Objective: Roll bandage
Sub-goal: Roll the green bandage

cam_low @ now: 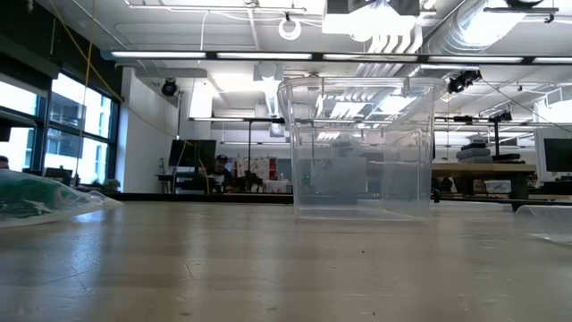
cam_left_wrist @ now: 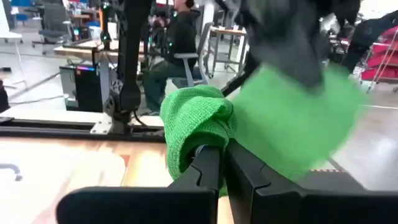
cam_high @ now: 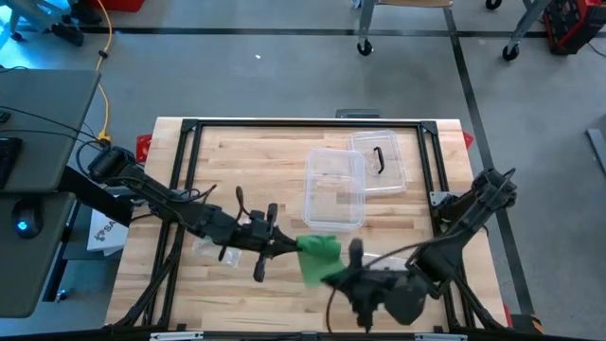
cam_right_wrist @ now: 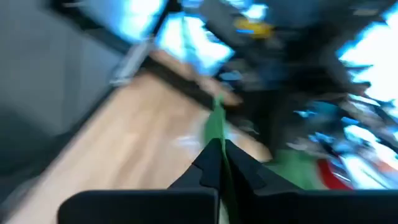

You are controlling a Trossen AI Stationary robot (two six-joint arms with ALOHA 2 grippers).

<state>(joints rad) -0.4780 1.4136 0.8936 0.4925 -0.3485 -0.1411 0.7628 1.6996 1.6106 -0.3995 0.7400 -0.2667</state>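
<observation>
A green bandage (cam_high: 317,257) is hanging above the wooden table at about six o'clock of the tabletop, just at six o'clock of the clear box. One end is bunching into a soft, folded wad (cam_left_wrist: 194,127), while the rest is spreading out as a flat, loose sheet.

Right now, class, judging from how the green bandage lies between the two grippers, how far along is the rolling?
Done: the left gripper and the right gripper are each shut on the green bandage. In hand: it is bunched between them near the table's front edge. Left: no neat roll shows yet, and the clear container sits empty.
</observation>
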